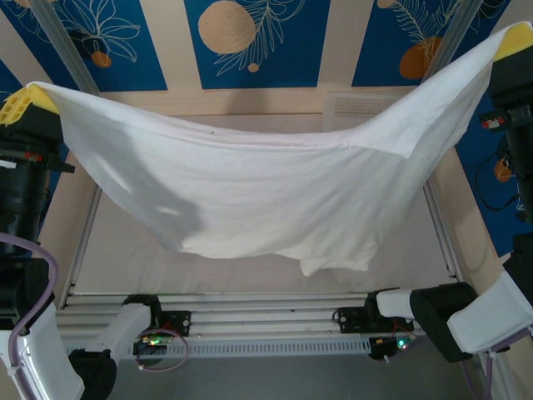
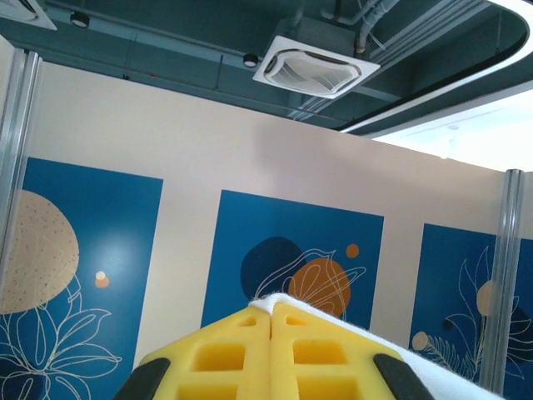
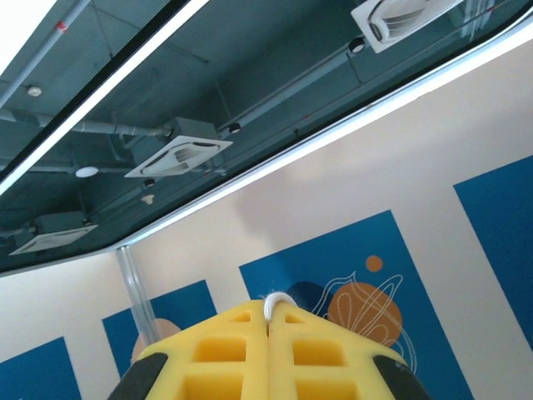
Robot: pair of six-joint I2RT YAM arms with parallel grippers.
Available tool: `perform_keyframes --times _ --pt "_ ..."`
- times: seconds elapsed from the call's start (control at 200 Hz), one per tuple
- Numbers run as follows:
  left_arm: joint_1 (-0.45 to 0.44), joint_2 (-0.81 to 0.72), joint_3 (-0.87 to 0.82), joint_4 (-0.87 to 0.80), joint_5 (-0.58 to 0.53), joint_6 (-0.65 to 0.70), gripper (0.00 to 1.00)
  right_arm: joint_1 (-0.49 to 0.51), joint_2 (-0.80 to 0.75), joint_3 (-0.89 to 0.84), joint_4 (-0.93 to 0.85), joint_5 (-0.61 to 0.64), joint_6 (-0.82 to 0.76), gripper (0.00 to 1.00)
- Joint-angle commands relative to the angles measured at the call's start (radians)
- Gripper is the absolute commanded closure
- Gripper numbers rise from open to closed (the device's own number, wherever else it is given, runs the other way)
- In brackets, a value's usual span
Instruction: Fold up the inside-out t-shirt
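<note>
Top external. Shirt (image 1: 266, 192): white, thin, held in the air as a sagging sheet across the middle of the frame. Its top edge runs from upper left to upper right. Its lower edge hangs at lower centre over the surface (image 1: 125, 258); whether it touches there cannot be told. A flap of cloth is turned over right of centre. No tag is legible.
Left gripper (image 1: 18, 106), upper left: yellow jaws pinched on one corner of the shirt.
Right gripper (image 1: 514, 39), upper right and higher in the frame: yellow jaws pinched on the opposite corner.
Basket (image 1: 358, 106): white mesh, a strip of it visible behind the shirt's top edge, right of centre.

Left wrist. Left gripper (image 2: 271, 312), bottom centre, aimed up at wall and ceiling: jaws pressed together, with a thin line of white cloth caught at the tips. More shirt (image 2: 454, 382) trails off to the lower right.

Right wrist. Right gripper (image 3: 268, 321), bottom centre, likewise aimed upward: jaws closed, with a small loop of shirt (image 3: 277, 302) poking out between the tips.

Step in hand, as judged: the shirt is lifted and stretched between both arms, a spreading step ahead of folding. No fold is made yet.

Next move, as judged: both arms should come down together with the top edge kept taut, so the cloth lands flat on the surface, lower edge first, without bunching. The two corners sit at unequal heights and would want levelling. Each grip is at the very tip of the jaws, so a hard pull apart could slip a corner free.
</note>
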Motion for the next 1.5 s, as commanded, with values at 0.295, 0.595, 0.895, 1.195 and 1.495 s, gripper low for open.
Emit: perform_keyframes --times 0.295,0.595,0.895,1.195,1.495 --pt "0.006 0.2 -0.087 -0.06 -0.075 0.062 1.0 -0.005 0.217 -0.075 -0.077 0.016 -0.019 1.0" --pt "0.014 0.665 -0.166 0.03 -0.209 0.087 0.89 0.011 0.793 0.262 -0.204 0.031 -0.066 0.63" --pt "0.036 0.792 -0.005 -0.05 -0.103 0.061 0.21 -0.041 0.916 0.416 -0.369 -0.023 -0.178 0.15" --pt "-0.09 0.506 -0.35 -0.164 0.048 -0.055 0.25 -0.142 0.606 0.063 -0.561 -0.144 -0.313 0.15" --pt "-0.205 0.375 -0.826 -0.099 0.0 -0.256 0.8 -0.038 0.18 -0.995 -0.309 -0.215 -0.191 0.49"
